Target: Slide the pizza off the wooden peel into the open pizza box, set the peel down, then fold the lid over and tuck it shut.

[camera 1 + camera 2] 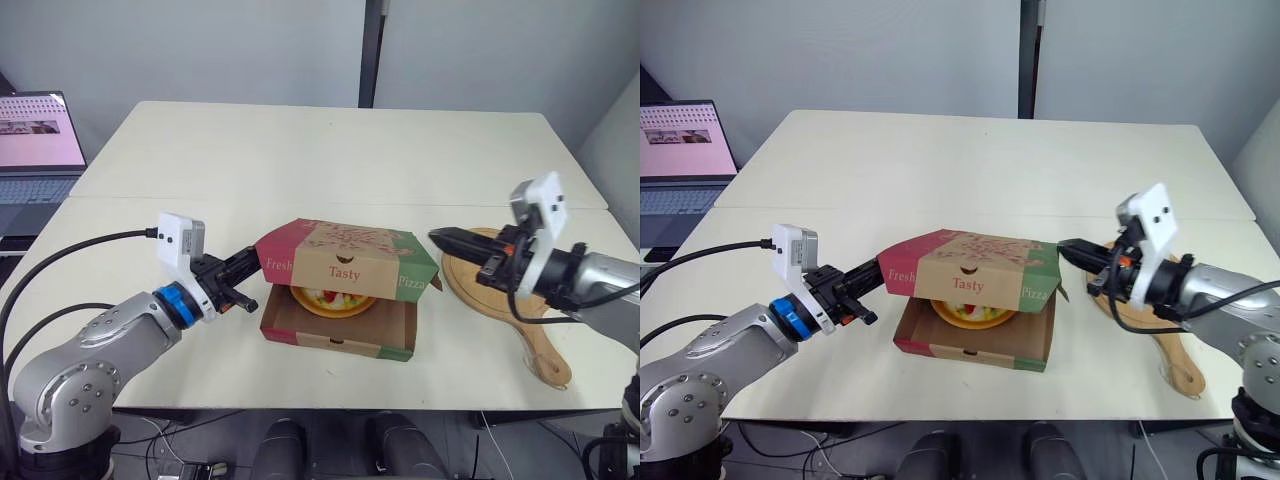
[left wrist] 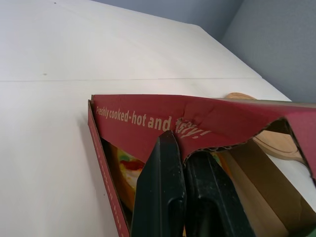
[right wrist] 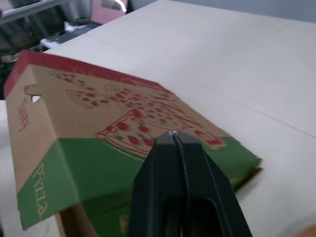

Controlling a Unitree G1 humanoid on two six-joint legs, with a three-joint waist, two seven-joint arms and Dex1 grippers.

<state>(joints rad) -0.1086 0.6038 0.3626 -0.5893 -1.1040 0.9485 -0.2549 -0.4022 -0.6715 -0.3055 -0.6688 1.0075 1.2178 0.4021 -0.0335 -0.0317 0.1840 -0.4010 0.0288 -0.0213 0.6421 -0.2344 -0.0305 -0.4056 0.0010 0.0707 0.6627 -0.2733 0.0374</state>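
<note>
— Bright, even light from overhead; the pale table (image 1: pixel 330 150) shows no hard glare.
— Shadows are soft. The raised lid (image 1: pixel 345 255) dims the pizza (image 1: pixel 333 300) under it, and the laptop screen (image 1: pixel 35 128) glows washed out — the brightest patch at the edge.

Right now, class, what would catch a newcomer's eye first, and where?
A half-closed pizza box sits centrally, its lid drooping over the pizza inside. The left gripper pinches the lid's red side flap in its fingers, while the right gripper, fingers shut, points at its green corner. The bare wooden peel lies to the right.
</note>
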